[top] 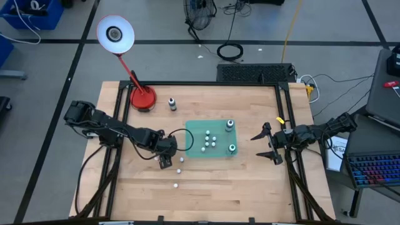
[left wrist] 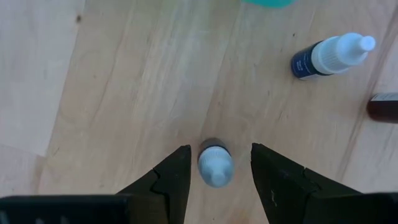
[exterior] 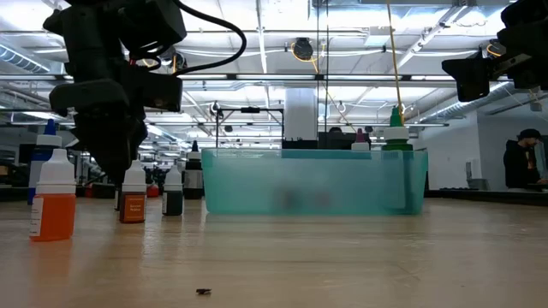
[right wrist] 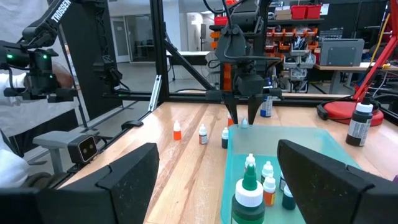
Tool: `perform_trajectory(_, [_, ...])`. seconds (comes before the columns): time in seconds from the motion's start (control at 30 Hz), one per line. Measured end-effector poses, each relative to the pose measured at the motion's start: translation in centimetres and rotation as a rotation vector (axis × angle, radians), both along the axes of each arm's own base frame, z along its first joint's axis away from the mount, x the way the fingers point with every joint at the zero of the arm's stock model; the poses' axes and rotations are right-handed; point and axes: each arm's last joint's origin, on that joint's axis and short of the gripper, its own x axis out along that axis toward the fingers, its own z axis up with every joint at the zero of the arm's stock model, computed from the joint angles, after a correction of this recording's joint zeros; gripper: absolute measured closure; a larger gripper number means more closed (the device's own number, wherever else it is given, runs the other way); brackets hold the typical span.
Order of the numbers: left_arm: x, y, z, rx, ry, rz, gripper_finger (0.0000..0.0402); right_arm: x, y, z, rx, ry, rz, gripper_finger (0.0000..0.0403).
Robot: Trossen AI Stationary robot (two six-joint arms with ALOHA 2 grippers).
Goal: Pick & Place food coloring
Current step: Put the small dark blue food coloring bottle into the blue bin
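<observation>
From above, I take the green tray [top: 195, 139] near the middle of the table as my landmark. My left gripper [top: 165, 161] hangs just off the tray's left edge, fingers [left wrist: 166, 180] spread apart, with one small white-capped bottle [left wrist: 215, 166] standing upright on the wood between them; neither finger touches it as far as I can see. Close beside it are a blue bottle [left wrist: 329, 56] standing upright and another dark one at the frame edge. A few more bottles [top: 177, 185] sit scattered on the wood below the tray's left corner. Inside the tray I count several tiny white-capped bottles [top: 208, 141] and two larger ones, one green-topped and one dark red-topped. A dark bottle [top: 172, 104] stands beyond the tray, beside the red lamp base [top: 143, 98]. My right gripper [top: 267, 142] waits just right of the tray, released and wide open.
</observation>
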Motion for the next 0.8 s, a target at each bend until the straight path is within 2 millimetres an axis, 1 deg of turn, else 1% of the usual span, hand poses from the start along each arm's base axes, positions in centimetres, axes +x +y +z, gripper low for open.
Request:
perform_trajectory(0.13, [0.0,0.0,0.0,0.000,0.001,0.000,0.0235,0.0,0.0,0.0,0.000,0.000,0.000,0.0089])
perform_trajectory(0.2, [0.0,0.0,0.0,0.000,0.001,-0.002,0.0247,0.0,0.0,0.0,0.000,0.000,0.000,0.0089])
perform_trajectory(0.27, [0.0,0.0,0.0,-0.001,0.001,-0.002,0.0269,0.0,0.0,0.0,0.000,0.000,0.000,0.0089])
perform_trajectory(0.43, [0.0,0.0,0.0,0.000,0.000,-0.002,0.0340,0.0,0.0,0.0,0.000,0.000,0.000,0.0089])
perform_trajectory(0.47, [0.0,0.0,0.0,0.000,0.000,-0.002,0.0346,0.0,0.0,0.0,0.000,0.000,0.000,0.0089])
perform_trajectory(0.57, [0.0,0.0,0.0,0.002,0.001,-0.015,0.0346,0.0,0.0,0.0,0.000,0.000,0.000,0.0089])
perform_trajectory(0.7, [0.0,-0.1,0.1,0.006,0.006,-0.081,0.0346,0.0,0.0,0.0,0.000,0.000,0.000,0.0089])
perform_trajectory(0.77, [0.2,-0.1,0.7,0.043,0.017,-0.115,0.0346,0.0,0.0,0.0,0.000,0.000,0.000,0.0089])
perform_trajectory(0.8, [0.3,-0.2,1.3,0.072,0.011,-0.127,0.0346,0.0,0.0,0.0,0.000,0.000,0.000,0.0089])
